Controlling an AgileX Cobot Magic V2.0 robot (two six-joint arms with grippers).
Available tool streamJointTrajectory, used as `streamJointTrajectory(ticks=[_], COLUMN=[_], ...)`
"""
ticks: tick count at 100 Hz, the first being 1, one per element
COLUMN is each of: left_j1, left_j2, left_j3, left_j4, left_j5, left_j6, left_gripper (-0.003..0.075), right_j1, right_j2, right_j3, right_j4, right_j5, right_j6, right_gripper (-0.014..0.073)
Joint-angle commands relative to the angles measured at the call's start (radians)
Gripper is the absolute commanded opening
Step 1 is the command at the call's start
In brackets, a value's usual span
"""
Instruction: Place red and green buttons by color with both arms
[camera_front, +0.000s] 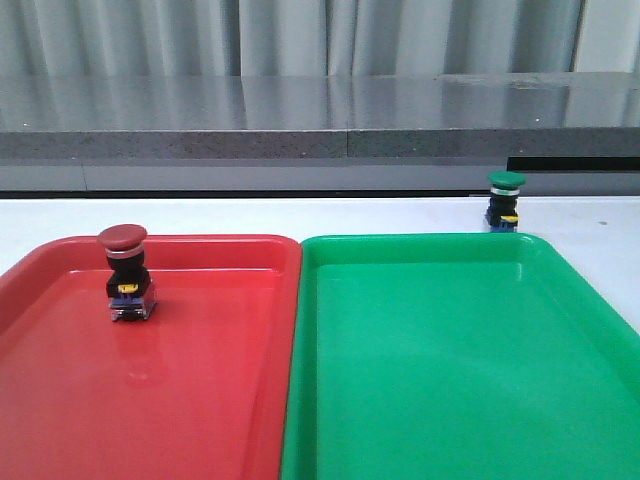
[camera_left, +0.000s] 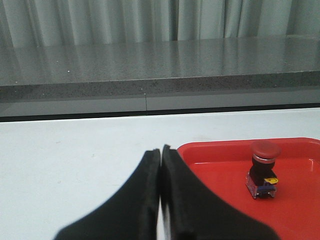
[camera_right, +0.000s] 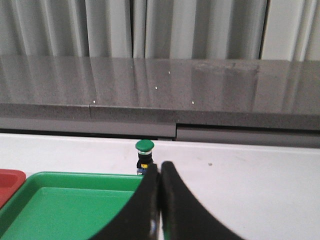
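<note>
White table (camera_front: 300, 212), grey ledge (camera_front: 320, 115) — pale curtains (camera_front: 300, 35) behind

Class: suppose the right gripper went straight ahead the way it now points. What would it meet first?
Probably the green button, standing on the white table just beyond the green tray. It sits slightly off the right gripper line, and depth is unclear, so it might narrowly miss.

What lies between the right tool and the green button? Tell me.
In the right wrist view, only the far rim of the green tray lies between the shut right tool and the green button, which stands on the white table just beyond the rim.
</note>
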Motion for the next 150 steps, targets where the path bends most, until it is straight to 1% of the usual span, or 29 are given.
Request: streamJointTrajectory(ticks=[1, 14, 26, 39, 53, 78, 85, 90, 95, 100, 102, 107, 109, 114, 121, 128, 138, 150], left_j1=[-0.009, -0.009, -0.009, -0.009, -0.009, -0.009, -0.009, -0.009, -0.009, -0.009, -0.009, -0.009, -0.009, -0.009, -0.009, -0.009, -0.009, -0.009], left_j2=[-0.033, -0.033, -0.033, -0.033, -0.033, -0.033, -0.033, -0.033, -0.033, -0.033, -0.033, -0.033, -0.033, -0.033, -0.033, -0.033, -0.033, -0.033], left_j3=[0.026, 0.026, 0.026, 0.026, 0.026, 0.026, 0.026, 0.026, 0.026, 0.026, 0.026, 0.026, 0.026, 0.026, 0.026, 0.026, 0.026, 0.026], left_j4=[-0.008, -0.008, -0.008, -0.008, -0.008, -0.008, -0.008, -0.008, -0.008, -0.008, -0.008, -0.008, -0.008, -0.008, -0.008, -0.008, -0.008, -0.008], left_j5=[-0.085, -0.085, -0.085, -0.085, -0.085, -0.085, -0.085, -0.085, -0.085, -0.085, -0.085, -0.085, -0.085, -0.085, -0.085, -0.085, -0.085, -0.085], left_j6=[-0.009, -0.009, -0.009, -0.009, -0.009, -0.009, -0.009, -0.009, -0.009, -0.009, -0.009, -0.009, -0.009, -0.009, -0.009, -0.009, -0.009, -0.009], left_gripper=[-0.0019, -0.0019, -0.0019, -0.0019, -0.0019, -0.0019, -0.0019, -0.0019, -0.0019, -0.0019, -0.0019, -0.0019, -0.0019, -0.0019, -0.0019, -0.0019, -0.0019, -0.0019], right_j1=[-0.003, -0.003, -0.003, -0.003, -0.003, -0.003, -0.003, -0.003, -0.003, -0.003, -0.003, -0.003, -0.003, -0.003, -0.003, -0.001, -0.001, -0.001], right_j2=[0.127, 0.310, 0.475, 0.625, 0.726, 0.772, 0.772, 0.772, 0.772, 0.772, 0.772, 0.772, 0.772, 0.772, 0.772, 0.772, 0.776, 0.803], right_j3=[-0.123, -0.262, -0.363, -0.433, -0.452, -0.452, -0.452, -0.452, -0.452, -0.452, -0.452, -0.452, -0.452, -0.452, -0.452, -0.452, -0.459, -0.493], right_j4=[0.001, 0.001, 0.001, 0.007, 0.021, 0.021, 0.021, 0.021, 0.021, 0.023, 0.026, 0.038, 0.043, 0.055, 0.085, 0.092, 0.092, 0.092], right_j5=[0.043, 0.193, 0.258, 0.238, 0.201, 0.196, 0.196, 0.196, 0.197, 0.197, 0.197, 0.195, 0.192, 0.180, 0.163, 0.142, 0.123, 0.132], right_j6=[-0.004, -0.004, -0.004, -0.004, -0.004, -0.004, -0.004, -0.004, -0.004, -0.004, -0.004, -0.004, -0.004, -0.004, -0.004, -0.004, -0.004, -0.004], right_gripper=[-0.0067, -0.0067, -0.0067, -0.0067, -0.0067, -0.0066, -0.0050, -0.0008, 0.0062, 0.0175, 0.0207, 0.0342, 0.0376, 0.0498, 0.0601, 0.0636, 0.0635, 0.0635])
